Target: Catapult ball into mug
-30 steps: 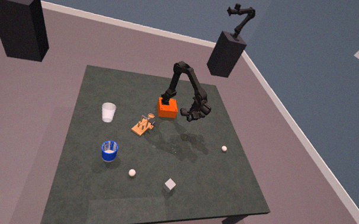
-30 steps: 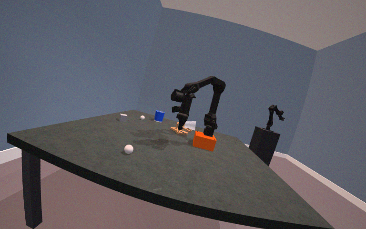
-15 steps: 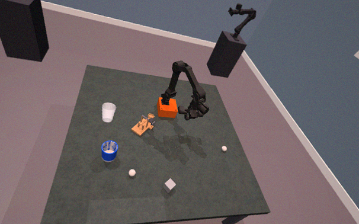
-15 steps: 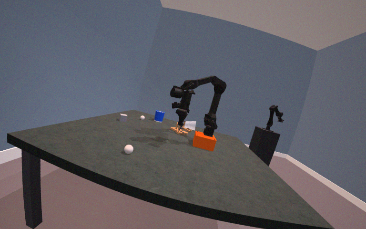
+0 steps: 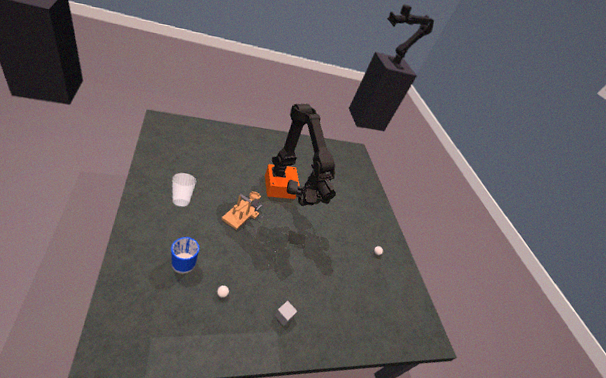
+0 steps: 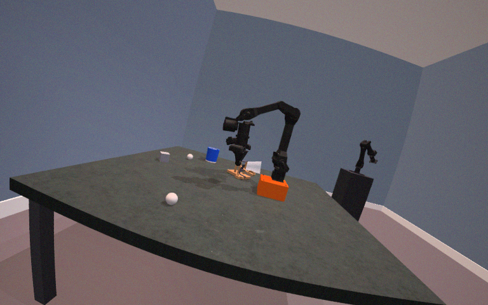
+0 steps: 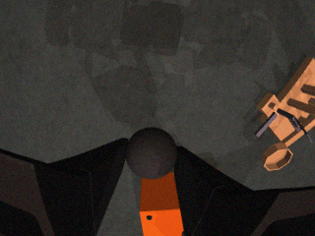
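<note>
My gripper [image 6: 237,164] [image 7: 152,148] points down above the table and is shut on a round ball [image 7: 152,153], which looks dark in shadow in the wrist view. The wooden catapult [image 5: 238,216] [image 6: 240,175] [image 7: 294,127] stands on the table, to the right in the wrist view, with its small cup [image 7: 278,157] nearest the gripper and empty. The blue mug [image 5: 183,261] [image 6: 212,154] stands upright, farther from the arm than the catapult. The held ball cannot be made out in the top and exterior views.
A white ribbed cup [image 5: 182,190] [image 6: 254,166] stands left of the catapult in the top view. Two pale balls [image 5: 222,291] [image 5: 377,250] and a grey cube [image 5: 286,313] [image 6: 164,156] lie around the table. My arm stands on an orange block [image 5: 280,190] [image 6: 272,189] [image 7: 161,224].
</note>
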Action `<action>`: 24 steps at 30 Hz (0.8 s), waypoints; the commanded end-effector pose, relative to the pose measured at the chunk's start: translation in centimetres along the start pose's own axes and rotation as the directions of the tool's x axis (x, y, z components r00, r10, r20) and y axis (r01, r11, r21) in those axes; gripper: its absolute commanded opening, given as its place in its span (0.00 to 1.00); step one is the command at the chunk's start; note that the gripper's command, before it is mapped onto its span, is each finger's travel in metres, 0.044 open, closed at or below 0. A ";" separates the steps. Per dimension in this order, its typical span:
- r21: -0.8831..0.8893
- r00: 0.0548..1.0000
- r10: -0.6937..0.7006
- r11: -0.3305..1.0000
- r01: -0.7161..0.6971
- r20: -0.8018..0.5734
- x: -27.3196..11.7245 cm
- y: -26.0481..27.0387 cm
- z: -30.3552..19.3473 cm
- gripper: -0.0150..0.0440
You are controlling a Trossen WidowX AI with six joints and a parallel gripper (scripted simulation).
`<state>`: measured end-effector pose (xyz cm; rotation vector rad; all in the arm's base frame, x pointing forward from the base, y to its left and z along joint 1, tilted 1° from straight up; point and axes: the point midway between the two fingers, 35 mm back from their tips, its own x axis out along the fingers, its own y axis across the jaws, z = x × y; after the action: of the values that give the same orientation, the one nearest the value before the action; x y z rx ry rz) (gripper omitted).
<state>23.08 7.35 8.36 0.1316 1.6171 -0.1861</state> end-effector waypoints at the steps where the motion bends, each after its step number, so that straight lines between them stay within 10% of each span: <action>1: 0.041 1.000 -0.005 0.999 0.006 -0.023 0.4 -1.8 0.5 0.25; 24: 0.235 0.991 0.026 0.972 0.006 -0.134 1.9 -11.0 0.9 0.25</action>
<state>22.29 -2.45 7.14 0.3113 1.7057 -0.3557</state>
